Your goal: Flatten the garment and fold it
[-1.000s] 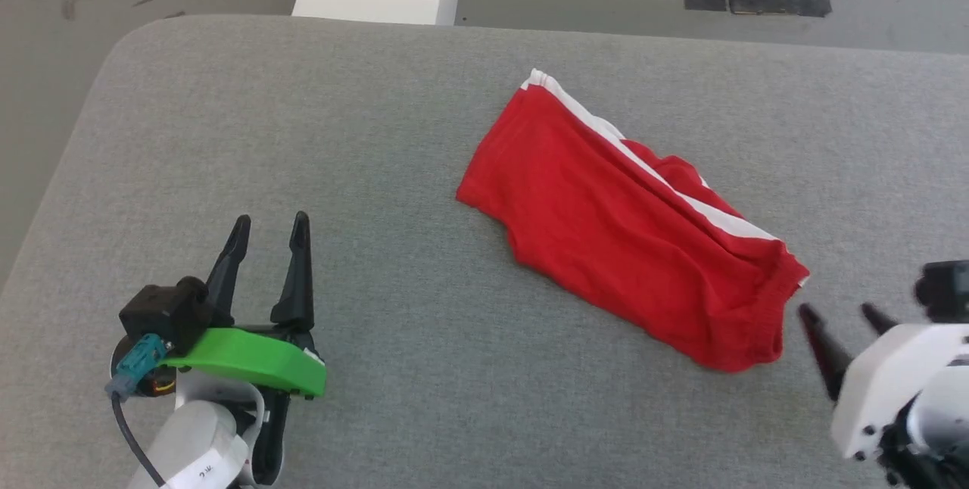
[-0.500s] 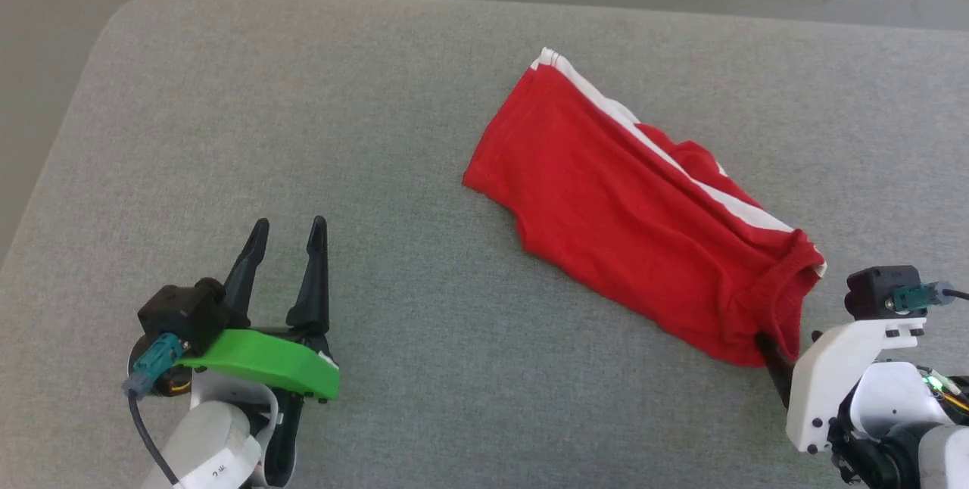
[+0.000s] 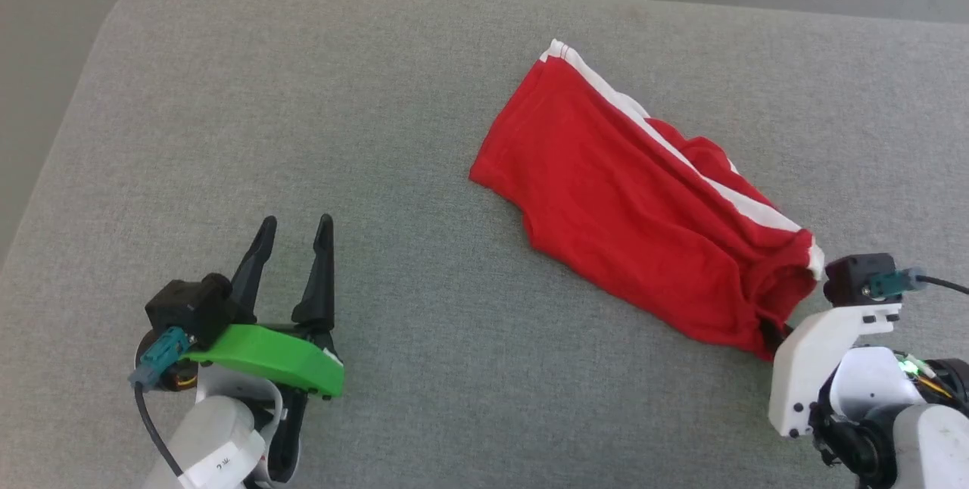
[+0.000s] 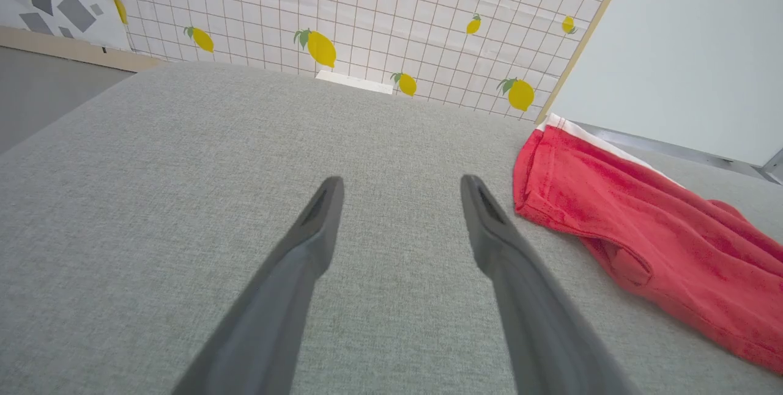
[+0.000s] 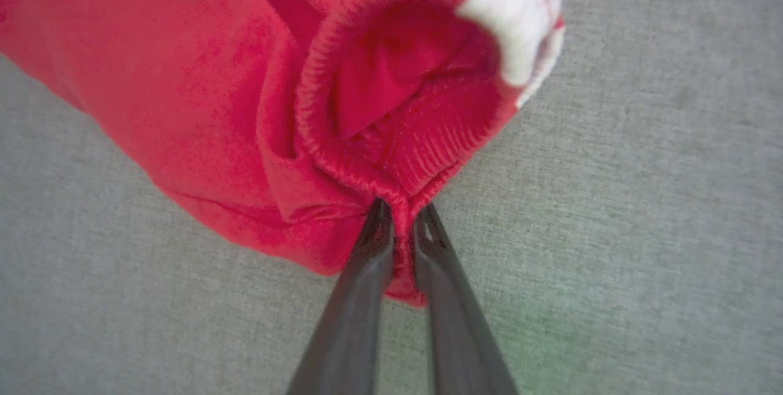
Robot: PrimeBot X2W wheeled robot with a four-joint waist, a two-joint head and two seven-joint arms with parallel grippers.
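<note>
- Currently pinching the garment [image 3: 628, 209] with the right gripper [image 5: 400, 208]: dark fingers [image 5: 361, 273] almost pressed together, with a thin fold of ribbed elastic hem squeezed between the tips.
- Gripped at the garment's near-right end, on the lower rim of a gathered opening.
- Gaping there as a rounded mouth in the right wrist view, with the red inner layer on show and a white trim patch on the far side of the rim.
- Made of bright red jersey, laid diagonally on the grey fabric-covered surface [image 3: 303, 95], from far-centre down to near-right in the head view.
- Edged with a white stripe along the far long side.
- Rumpled mid-length, with a bunch of cloth humped up beside the stripe.
- Lying flatter at the far-left end, finished with a stitched hem.
- Left gripper [image 3: 297, 219] spread wide with nothing between the fingers, over bare grey surface at near-left, well apart from the garment.
</note>
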